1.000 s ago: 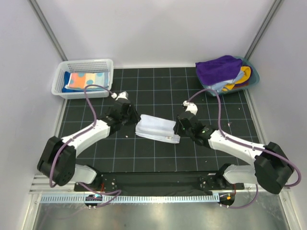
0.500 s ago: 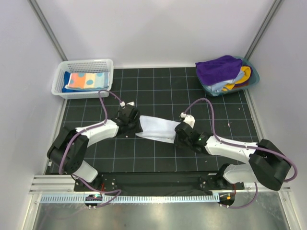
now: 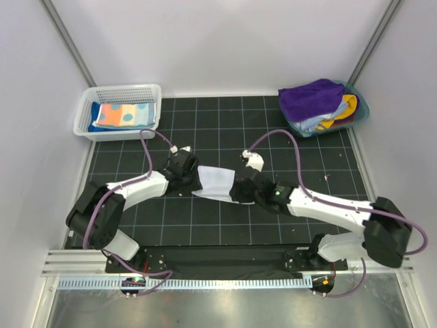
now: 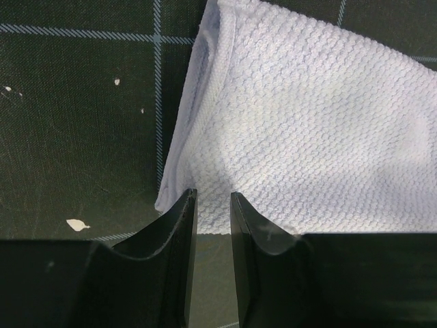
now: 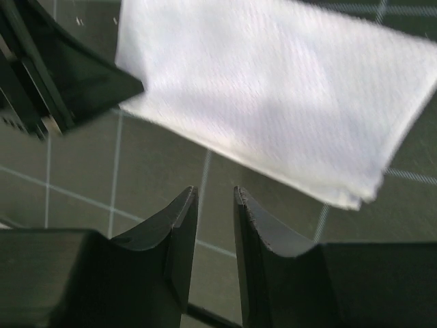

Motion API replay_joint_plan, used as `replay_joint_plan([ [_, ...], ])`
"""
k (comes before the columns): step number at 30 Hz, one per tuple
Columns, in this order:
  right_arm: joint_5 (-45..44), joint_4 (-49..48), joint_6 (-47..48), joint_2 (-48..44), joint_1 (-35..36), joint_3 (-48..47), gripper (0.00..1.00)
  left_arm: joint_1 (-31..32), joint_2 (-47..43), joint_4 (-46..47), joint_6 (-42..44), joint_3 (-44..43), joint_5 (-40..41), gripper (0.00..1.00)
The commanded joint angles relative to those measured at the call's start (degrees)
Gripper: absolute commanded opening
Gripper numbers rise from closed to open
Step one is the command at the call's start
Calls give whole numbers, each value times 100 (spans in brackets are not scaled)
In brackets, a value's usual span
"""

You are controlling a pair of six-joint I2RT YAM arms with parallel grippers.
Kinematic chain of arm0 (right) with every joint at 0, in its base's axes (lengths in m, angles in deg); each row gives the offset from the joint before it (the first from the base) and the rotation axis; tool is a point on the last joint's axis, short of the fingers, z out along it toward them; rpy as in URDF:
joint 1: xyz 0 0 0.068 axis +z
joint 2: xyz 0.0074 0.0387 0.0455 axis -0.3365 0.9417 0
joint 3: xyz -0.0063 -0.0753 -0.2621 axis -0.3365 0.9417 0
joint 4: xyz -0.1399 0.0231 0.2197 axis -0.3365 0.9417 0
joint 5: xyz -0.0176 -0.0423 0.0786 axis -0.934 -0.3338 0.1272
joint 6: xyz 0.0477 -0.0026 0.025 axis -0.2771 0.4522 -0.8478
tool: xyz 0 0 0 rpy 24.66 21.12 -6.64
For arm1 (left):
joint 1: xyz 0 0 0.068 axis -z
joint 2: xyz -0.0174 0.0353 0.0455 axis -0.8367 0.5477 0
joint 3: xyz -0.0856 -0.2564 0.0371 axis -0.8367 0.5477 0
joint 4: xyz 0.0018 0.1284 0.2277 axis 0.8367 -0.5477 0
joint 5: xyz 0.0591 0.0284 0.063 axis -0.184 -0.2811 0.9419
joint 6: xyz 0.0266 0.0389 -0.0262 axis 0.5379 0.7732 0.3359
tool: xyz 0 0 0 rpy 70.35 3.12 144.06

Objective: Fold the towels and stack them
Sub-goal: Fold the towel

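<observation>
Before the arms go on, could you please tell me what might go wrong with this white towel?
The folded white waffle-weave towel shows loose layered edges right at the left jaws; a pinch there may catch one layer and undo the fold.
The right jaws hang over the bare black gridded mat, short of the towel's edge, so closing now would likely grab nothing.
Both arms crowd the towel and could bump.

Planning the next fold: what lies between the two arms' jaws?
The white towel, lying on the black mat, fills that stretch; the top view shows it best.
</observation>
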Motion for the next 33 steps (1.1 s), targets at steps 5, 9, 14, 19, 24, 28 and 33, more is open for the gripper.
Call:
replay_joint_plan([
  [5,-269,-239,206,1530,17,-1030,34,15,84,-72,35,-179,148,30],
  [9,-269,-379,-22,1637,17,-662,34,15,216,-80,0,-188,121,30],
  [14,-383,-476,-295,1146,26,217,34,15,217,-98,-27,-126,139,30],
  [19,-340,-608,-602,863,8,833,35,15,225,-98,-71,-91,148,30],
  [24,-68,-581,-647,557,17,921,34,15,181,-98,-80,-56,113,29],
  [28,214,-468,-594,214,114,606,34,15,137,-98,-71,-99,69,30],
  [33,144,-204,-226,309,166,-473,34,15,164,-98,-88,-144,60,30],
])
